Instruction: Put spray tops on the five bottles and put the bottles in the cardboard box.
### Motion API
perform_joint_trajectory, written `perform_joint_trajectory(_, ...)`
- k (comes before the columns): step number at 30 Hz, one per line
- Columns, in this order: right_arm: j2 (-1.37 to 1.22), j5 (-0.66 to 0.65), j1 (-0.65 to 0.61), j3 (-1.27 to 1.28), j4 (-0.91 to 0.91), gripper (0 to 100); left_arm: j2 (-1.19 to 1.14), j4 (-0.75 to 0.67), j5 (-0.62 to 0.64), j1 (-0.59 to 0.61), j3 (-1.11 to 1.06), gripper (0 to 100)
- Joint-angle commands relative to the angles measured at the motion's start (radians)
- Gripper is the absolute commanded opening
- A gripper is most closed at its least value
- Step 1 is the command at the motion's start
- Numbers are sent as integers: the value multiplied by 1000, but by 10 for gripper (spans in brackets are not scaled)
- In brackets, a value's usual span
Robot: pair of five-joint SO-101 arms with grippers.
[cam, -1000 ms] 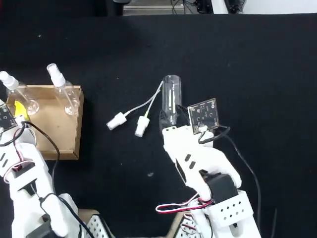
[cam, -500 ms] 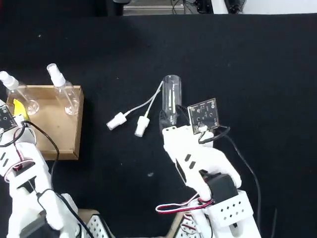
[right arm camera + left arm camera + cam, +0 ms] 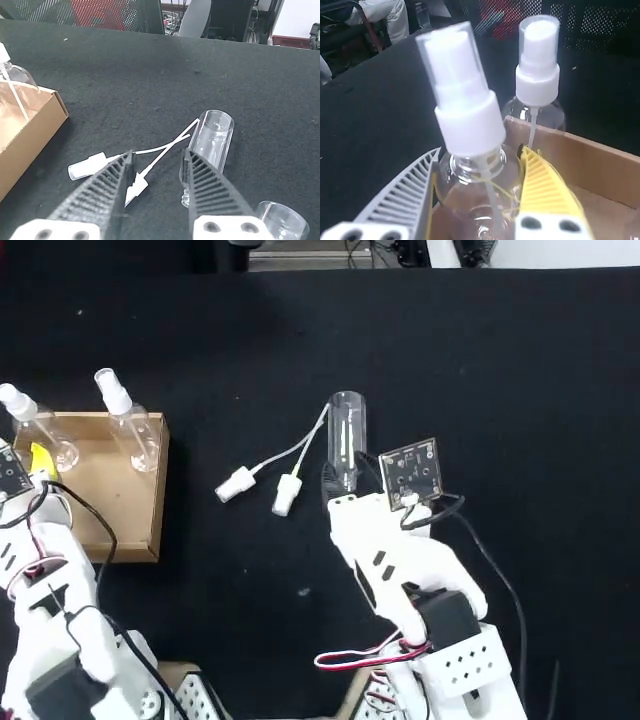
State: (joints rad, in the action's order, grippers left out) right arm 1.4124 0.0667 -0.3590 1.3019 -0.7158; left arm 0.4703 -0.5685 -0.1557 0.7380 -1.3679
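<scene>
The fingers (image 3: 542,190) of the left gripper (image 3: 480,155), clamped on the capped spray bottle (image 3: 470,135) standing in the cardboard box (image 3: 600,160), should part wide before lifting straight up, sparing the neighbouring bottle (image 3: 535,95).

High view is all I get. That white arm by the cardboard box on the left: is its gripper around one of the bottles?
Observer: Yes. In the left wrist view, the left gripper is around a bottle with its spray top on, standing in the cardboard box.
Operator: Does the other arm cover anything?
Observer: The right wrist view shows a second bottle, open-mouthed, close to the open right gripper and near the lying bottle.
</scene>
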Motion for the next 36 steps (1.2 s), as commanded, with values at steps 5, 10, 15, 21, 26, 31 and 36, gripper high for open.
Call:
perform_joint_trajectory(5,13,-6,-3,-4,26,128,-58,-26,8,12,111,30)
perform_joint_trajectory(10,13,-6,-3,-4,28,128,-72,-26,5,13,116,32)
perform_joint_trajectory(15,13,-6,-2,-4,28,128,-72,-26,0,13,116,74)
perform_joint_trajectory(21,13,-6,-2,-4,26,128,-74,-26,0,13,114,202)
perform_joint_trajectory(26,13,-6,-2,-4,26,128,-74,-26,0,13,116,206)
perform_joint_trajectory(31,13,-6,-2,-4,25,128,-74,-26,0,13,116,208)
perform_joint_trajectory(36,13,-6,-2,-4,23,128,-74,-26,6,13,114,264)
